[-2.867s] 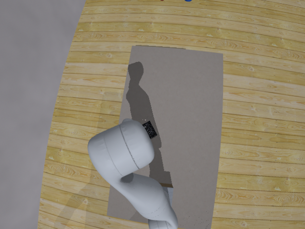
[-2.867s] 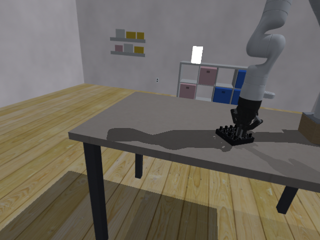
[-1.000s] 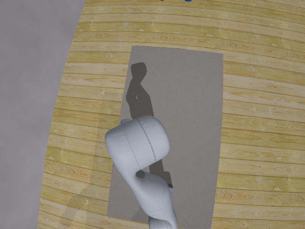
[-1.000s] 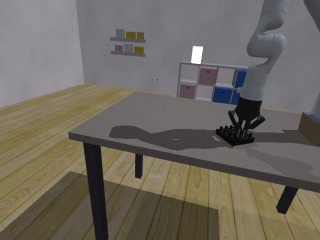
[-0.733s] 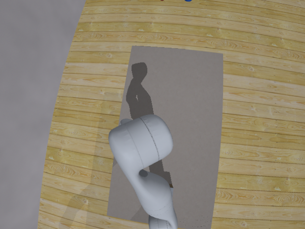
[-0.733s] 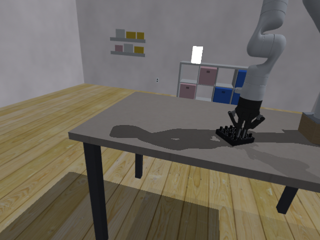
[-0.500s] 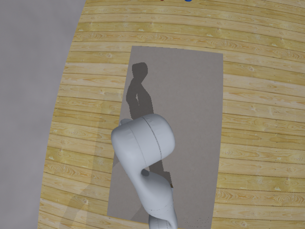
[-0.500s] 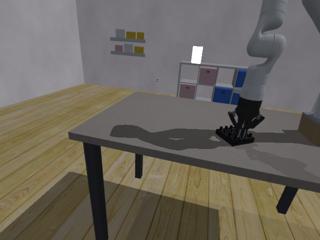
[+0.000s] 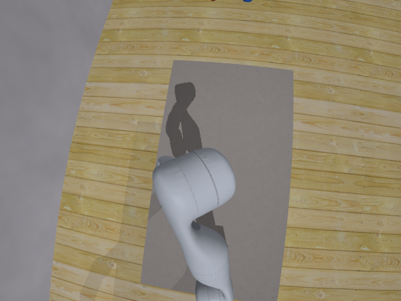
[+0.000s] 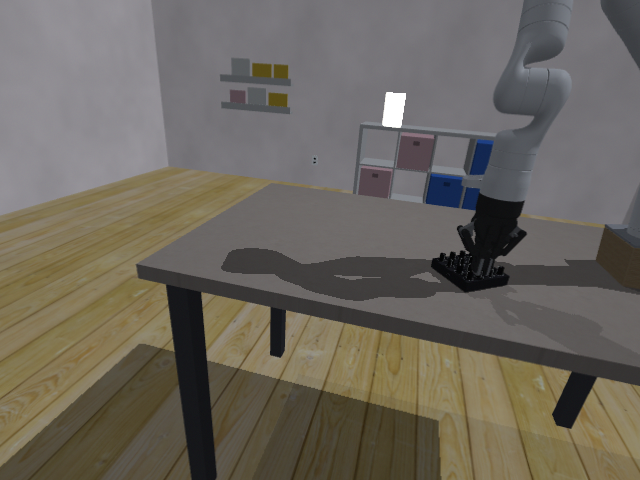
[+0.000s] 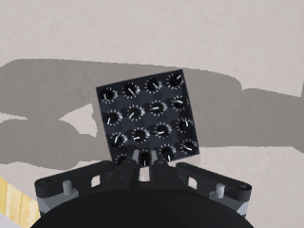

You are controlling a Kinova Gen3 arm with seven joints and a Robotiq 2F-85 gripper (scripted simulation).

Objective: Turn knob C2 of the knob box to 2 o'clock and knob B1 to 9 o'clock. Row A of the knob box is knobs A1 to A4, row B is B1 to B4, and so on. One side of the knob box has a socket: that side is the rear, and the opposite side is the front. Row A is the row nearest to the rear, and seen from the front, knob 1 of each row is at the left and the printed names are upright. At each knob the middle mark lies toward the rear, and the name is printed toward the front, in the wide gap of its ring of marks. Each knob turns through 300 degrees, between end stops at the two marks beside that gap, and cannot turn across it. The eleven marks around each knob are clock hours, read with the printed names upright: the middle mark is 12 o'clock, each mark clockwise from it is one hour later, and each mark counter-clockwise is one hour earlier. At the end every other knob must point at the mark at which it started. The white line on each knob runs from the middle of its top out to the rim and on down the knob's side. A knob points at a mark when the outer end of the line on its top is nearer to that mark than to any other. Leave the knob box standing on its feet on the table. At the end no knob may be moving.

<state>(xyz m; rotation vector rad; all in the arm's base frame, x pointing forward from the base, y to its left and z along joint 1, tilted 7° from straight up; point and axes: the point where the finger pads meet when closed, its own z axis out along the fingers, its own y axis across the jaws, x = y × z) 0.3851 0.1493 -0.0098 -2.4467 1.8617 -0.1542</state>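
Sixteen knobs: one knob box (image 10: 485, 282) (image 11: 142, 98), standing on the table (image 9: 259, 129) (image 10: 320, 222) (image 11: 247, 38), beneath the arm.
Jaws (image 10: 484, 266): nearly closed, at the box's edge column, apparently gripping the knob (image 11: 144, 161) taken for B1.
White line, B1: judged at or near 9 o'clock, slightly off the mark's centre.
Step in hand: setting B1, probably its last small trim.
Handling: turn about the knob's own axis, gently, without sideways drag that might shift the box.
Release: stop turning first, open just enough, then rise straight, sparing the knobs beside B1.
Knob C2 (image 11: 161, 130): inward from the box's edge column, outside the jaws; pointing unclear, check after B1.
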